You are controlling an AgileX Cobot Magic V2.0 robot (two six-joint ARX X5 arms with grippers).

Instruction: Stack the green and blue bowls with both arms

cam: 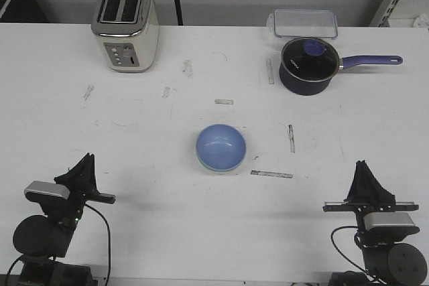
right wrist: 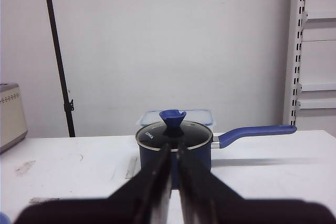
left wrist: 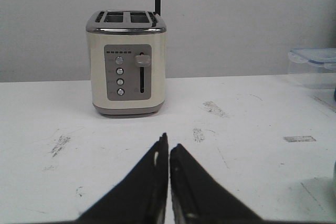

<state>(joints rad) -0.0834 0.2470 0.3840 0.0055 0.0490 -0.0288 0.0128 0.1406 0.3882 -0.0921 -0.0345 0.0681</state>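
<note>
Bowls (cam: pixel 221 148) sit nested, blue on top; glossy and slippery, I judge, so grip the rim; both claws together.

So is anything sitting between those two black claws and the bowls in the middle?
Nothing visible. Bare white table lies between the left tool, the right tool and the blue bowl. The toaster and saucepan stand far behind.

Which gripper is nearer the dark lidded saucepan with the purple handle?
Right. The right gripper sits near the table's front edge, roughly in line with the dark lidded saucepan; the left gripper is diagonally across the table from it.
</note>
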